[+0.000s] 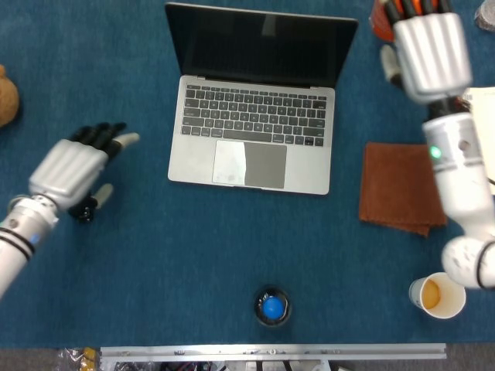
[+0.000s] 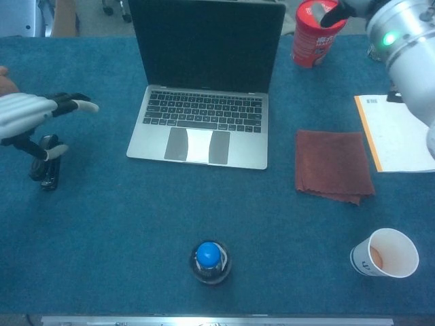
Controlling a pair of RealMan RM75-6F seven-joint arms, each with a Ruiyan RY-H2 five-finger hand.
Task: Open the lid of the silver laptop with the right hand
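The silver laptop (image 1: 251,139) stands open in the middle back of the blue table, its dark screen (image 2: 207,47) upright and its keyboard showing. My right hand (image 1: 429,46) hovers to the right of the lid, apart from it. Its dark fingers (image 2: 333,13) reach straight out over a red can (image 2: 312,37) and hold nothing. My left hand (image 1: 69,166) hangs well left of the laptop with its fingers stretched out and empty, and it also shows in the chest view (image 2: 30,115).
A small black object (image 2: 46,170) lies under the left hand. A brown cloth (image 1: 401,189) lies right of the laptop, a notepad (image 2: 391,132) beyond it. A paper cup (image 1: 438,295) stands front right, a blue-capped bottle (image 1: 271,307) front centre.
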